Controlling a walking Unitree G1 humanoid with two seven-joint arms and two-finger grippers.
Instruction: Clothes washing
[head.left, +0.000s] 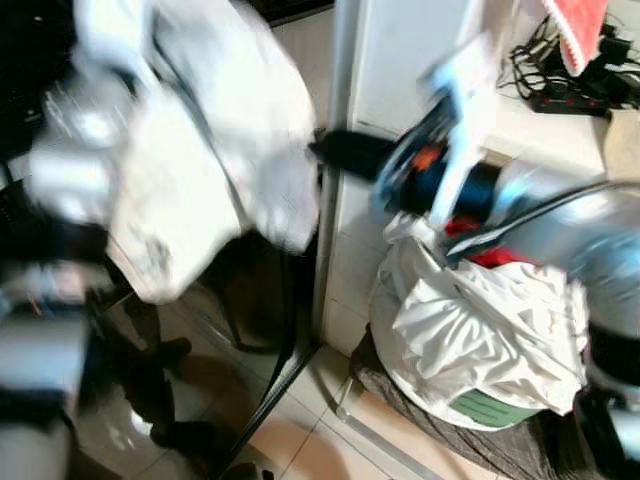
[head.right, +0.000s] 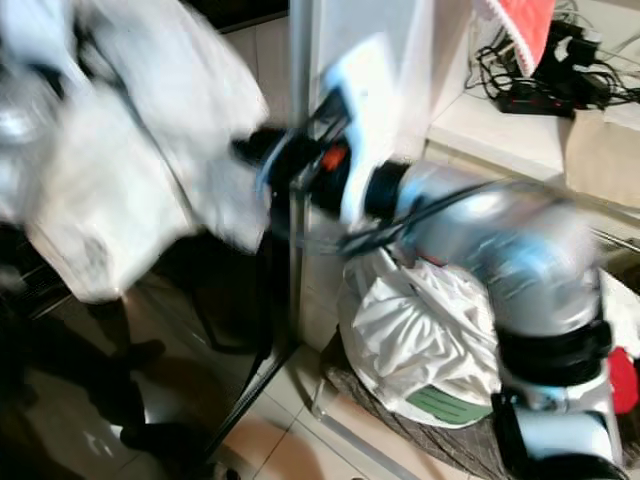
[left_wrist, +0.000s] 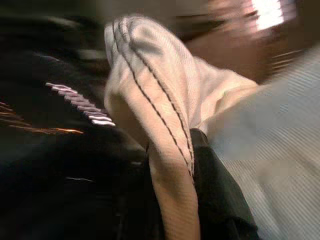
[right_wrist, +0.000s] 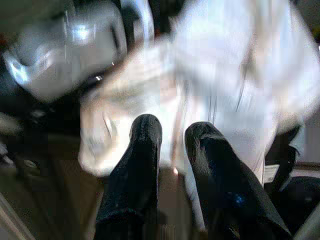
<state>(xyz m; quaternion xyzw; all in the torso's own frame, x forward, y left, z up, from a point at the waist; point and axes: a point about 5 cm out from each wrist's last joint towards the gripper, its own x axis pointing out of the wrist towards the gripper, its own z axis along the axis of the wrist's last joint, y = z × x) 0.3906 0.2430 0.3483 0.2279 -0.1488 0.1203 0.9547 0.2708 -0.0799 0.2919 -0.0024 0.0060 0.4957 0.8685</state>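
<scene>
The left arm is raised high on the robot's left side and carries a white garment (head.left: 200, 150), which hangs down in front of a dark glass door. In the left wrist view the left end effector (left_wrist: 195, 165) is pinching a fold of this cloth with thin dark stitch lines; one black finger (left_wrist: 215, 195) shows under the fabric.

The right arm is stretched across toward the left, about level, with the right end effector (right_wrist: 172, 137) near the hanging garment's edge. Its two black fingers (right_wrist: 140, 165) stand slightly apart with a narrow gap and nothing between them; the white cloth is just beyond the tips.

Below the right arm, a round laundry basket (head.left: 490, 410) stands on a dark grey cloth-covered seat beside a white appliance (head.left: 400, 60), and it is heaped with more white laundry (head.left: 480, 320) and something red (head.left: 495, 257). The pictures are blurred.
</scene>
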